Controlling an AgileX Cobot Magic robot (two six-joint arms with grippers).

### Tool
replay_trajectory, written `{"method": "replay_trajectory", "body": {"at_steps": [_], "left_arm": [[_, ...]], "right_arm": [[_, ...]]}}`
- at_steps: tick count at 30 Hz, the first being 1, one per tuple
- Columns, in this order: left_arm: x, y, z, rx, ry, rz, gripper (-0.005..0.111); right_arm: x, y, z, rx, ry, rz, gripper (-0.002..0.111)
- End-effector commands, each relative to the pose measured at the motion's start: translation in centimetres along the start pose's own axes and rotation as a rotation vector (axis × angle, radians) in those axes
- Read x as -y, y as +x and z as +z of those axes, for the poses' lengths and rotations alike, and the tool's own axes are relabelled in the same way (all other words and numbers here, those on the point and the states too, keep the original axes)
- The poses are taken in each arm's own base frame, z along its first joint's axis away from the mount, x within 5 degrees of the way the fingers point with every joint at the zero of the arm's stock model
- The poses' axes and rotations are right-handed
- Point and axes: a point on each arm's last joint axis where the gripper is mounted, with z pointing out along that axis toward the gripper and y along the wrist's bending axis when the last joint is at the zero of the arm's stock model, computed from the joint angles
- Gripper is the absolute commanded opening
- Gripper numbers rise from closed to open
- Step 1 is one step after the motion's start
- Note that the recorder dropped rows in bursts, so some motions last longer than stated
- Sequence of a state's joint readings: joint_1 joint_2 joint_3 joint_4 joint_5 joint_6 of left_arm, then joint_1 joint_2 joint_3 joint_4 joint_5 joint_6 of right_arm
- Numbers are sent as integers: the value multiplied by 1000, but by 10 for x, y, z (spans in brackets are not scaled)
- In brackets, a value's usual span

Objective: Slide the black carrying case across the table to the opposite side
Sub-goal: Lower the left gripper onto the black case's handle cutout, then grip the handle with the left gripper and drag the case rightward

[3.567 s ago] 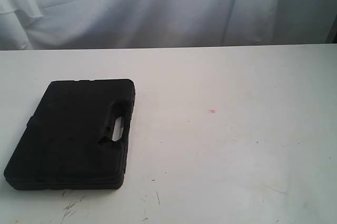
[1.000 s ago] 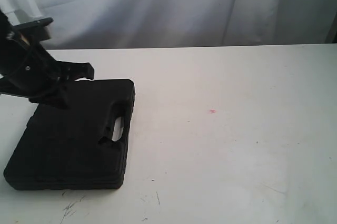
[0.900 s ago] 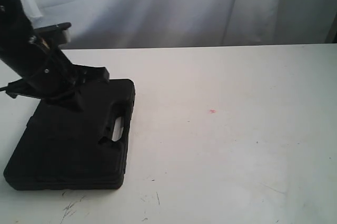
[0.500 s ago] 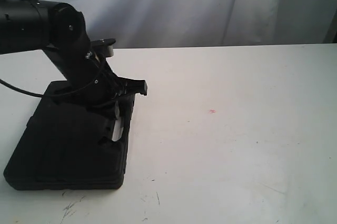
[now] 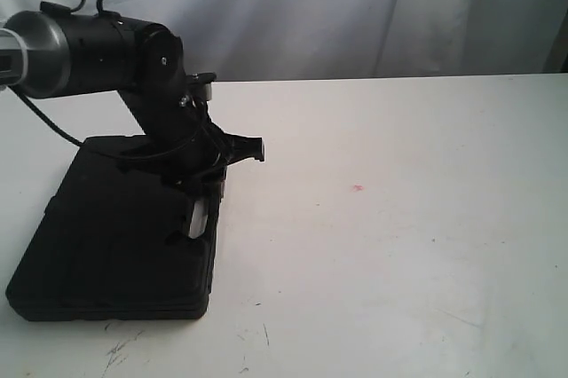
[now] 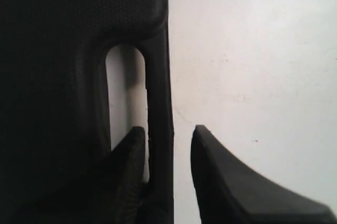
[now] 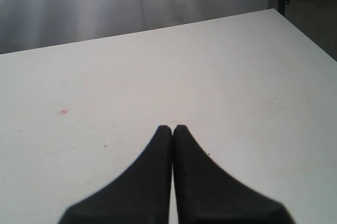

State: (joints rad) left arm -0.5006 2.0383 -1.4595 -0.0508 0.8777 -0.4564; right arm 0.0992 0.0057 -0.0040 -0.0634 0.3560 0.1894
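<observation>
The black case [image 5: 106, 254] is lying flat on the left arm's side of the table [image 5: 399, 245]. The left pincer [image 6: 167, 131] is straddling its handle bar [image 6: 158, 77], narrowly parted and not yet gripping, probably for dragging it across.

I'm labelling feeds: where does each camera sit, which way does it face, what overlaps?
Exterior: off the arms, facing across the table to the curtain; left arm over the black case.
Left wrist: looks down on the case's handle, left gripper open astride it.
Right wrist: looks across the table, right gripper shut.
Shared: pink speck, exterior and right wrist.
</observation>
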Motion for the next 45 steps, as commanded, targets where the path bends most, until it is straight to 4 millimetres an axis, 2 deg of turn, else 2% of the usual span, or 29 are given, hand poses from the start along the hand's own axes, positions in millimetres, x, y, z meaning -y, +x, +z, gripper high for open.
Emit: {"method": "replay_trajectory", "body": {"at_steps": [1,17,19,21,23,32,39,45], "left_arm": [[2,-7,4,25,-22,-11,30],[2,-11,43,-33,-54,-15,29],[2,-11,44,-31,-53,-15,22],[3,-12,44,-25,-43,-20,1],[7,-11,43,-17,-32,-33,0],[57,7,43,36,110,-55,0],[78,14,47,48,191,-91,0],[99,14,39,83,265,-95,0]], "right_arm": [[0,1,0,5,-5,0,0],[0,1,0,5,-5,0,0],[0,1,0,5,-5,0,0],[0,1,0,5,-5,0,0],[0,1,0,5,-5,0,0],[0,1,0,5,-5,0,0],[0,1,0,5,-5,0,0],[0,1,0,5,-5,0,0]]}}
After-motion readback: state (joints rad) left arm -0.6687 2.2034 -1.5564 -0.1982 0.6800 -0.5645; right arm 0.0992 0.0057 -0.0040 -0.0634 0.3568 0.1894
